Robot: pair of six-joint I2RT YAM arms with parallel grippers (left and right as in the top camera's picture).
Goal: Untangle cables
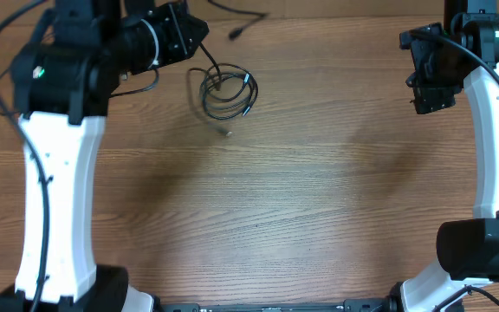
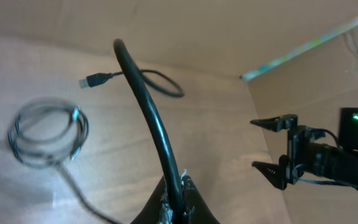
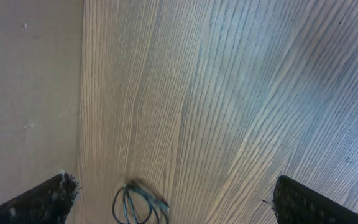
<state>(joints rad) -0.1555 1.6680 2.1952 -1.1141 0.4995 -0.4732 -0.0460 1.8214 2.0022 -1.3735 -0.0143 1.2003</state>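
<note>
A small coiled bundle of thin black cables (image 1: 225,92) lies on the wooden table at the back, left of centre. It also shows in the left wrist view (image 2: 45,134) and the right wrist view (image 3: 138,204). One strand rises from the bundle to my left gripper (image 1: 196,39). My left gripper (image 2: 178,202) is shut on a black cord that sticks up past the jaws. The cord's own plug end (image 1: 236,33) hangs behind it and shows in the left wrist view (image 2: 96,79). My right gripper (image 1: 431,91) is open and empty at the far right, well away from the bundle (image 3: 173,182).
The wooden table (image 1: 301,199) runs across the view. The white left arm (image 1: 55,191) and right arm (image 1: 496,147) stand along the sides. The right gripper (image 2: 272,146) shows across the table in the left wrist view.
</note>
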